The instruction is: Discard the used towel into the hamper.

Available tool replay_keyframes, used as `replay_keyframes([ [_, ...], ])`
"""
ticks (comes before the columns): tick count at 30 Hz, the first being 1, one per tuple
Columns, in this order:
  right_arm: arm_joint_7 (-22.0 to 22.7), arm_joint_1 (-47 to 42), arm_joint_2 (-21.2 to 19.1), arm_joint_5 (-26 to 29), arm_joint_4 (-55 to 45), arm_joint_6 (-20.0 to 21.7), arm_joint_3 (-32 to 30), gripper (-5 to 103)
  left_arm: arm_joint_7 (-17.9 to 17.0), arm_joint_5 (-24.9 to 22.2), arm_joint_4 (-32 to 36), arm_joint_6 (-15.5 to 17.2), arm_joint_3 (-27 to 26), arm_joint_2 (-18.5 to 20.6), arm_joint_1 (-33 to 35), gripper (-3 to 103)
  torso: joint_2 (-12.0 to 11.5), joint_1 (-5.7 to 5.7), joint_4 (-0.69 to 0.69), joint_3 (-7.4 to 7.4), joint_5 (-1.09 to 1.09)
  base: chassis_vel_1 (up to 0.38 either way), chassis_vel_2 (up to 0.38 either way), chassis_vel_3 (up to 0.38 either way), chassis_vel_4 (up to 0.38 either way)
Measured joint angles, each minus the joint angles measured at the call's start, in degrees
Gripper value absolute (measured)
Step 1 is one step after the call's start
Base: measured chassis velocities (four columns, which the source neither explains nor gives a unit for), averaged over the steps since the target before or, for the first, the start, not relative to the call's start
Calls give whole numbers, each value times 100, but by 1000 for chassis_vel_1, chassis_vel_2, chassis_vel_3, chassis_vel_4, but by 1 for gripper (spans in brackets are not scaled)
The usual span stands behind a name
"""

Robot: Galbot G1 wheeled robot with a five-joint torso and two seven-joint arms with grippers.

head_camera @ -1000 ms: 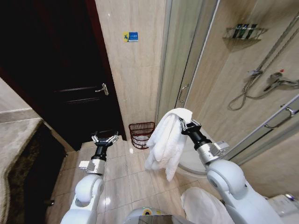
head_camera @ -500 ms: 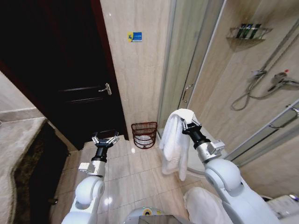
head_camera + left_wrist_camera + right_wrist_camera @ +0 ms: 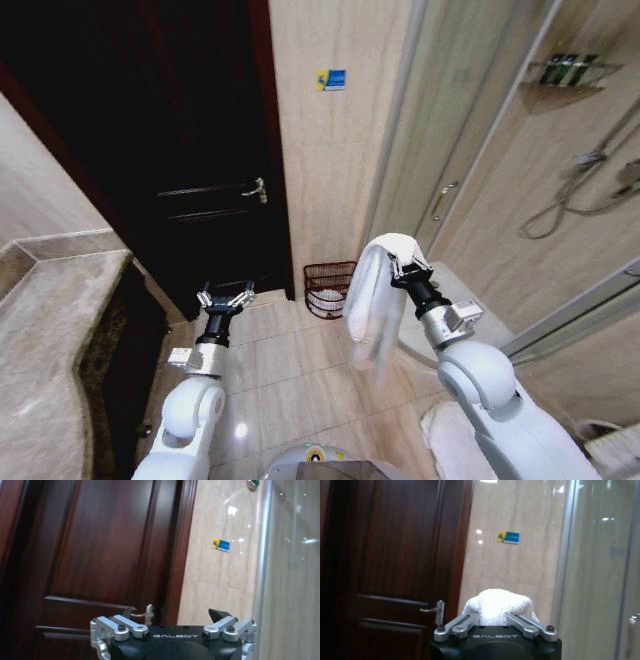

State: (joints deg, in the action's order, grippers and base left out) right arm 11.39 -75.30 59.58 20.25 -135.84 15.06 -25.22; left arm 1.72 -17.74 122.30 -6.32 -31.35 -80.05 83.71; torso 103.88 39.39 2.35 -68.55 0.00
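Right gripper (image 3: 403,268) raised, fingers clenched on white fluffy towel (image 3: 372,300) hanging down over tiled floor (image 3: 290,370). Small round dark reddish-brown open-weave hamper (image 3: 329,289) on floor against beige wall, beyond towel, beside dark wooden door (image 3: 190,150). Left gripper (image 3: 224,299) idle, held up, fingers spread, grasping nothing.

White towel (image 3: 372,300) hangs near floor-standing hamper (image 3: 329,289).
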Motion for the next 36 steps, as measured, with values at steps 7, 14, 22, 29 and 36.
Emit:
replay_keyframes([
  [7,-68,61,20,-92,109,-26,-48,7,9,-6,-1,-14,3,2,6,100,0,0,-3,-1,2,10,-5,-3,-2],
  [14,-111,73,28,-92,114,-68,-56,7,15,-5,11,-18,16,1,9,100,0,0,-3,0,-1,-37,-40,22,20],
  [22,-136,33,14,-107,109,-80,-53,7,25,12,22,-19,25,-9,24,100,0,-2,-3,0,-1,-30,79,48,-82],
  [29,-130,-2,-13,-115,104,-106,-151,7,26,8,26,-8,15,29,12,100,-2,4,-3,-2,-1,-158,135,162,-129],
  [36,-106,-4,-13,-125,86,-107,-180,7,27,1,26,18,24,40,-37,100,-2,4,-2,-1,0,-107,107,104,-102],
])
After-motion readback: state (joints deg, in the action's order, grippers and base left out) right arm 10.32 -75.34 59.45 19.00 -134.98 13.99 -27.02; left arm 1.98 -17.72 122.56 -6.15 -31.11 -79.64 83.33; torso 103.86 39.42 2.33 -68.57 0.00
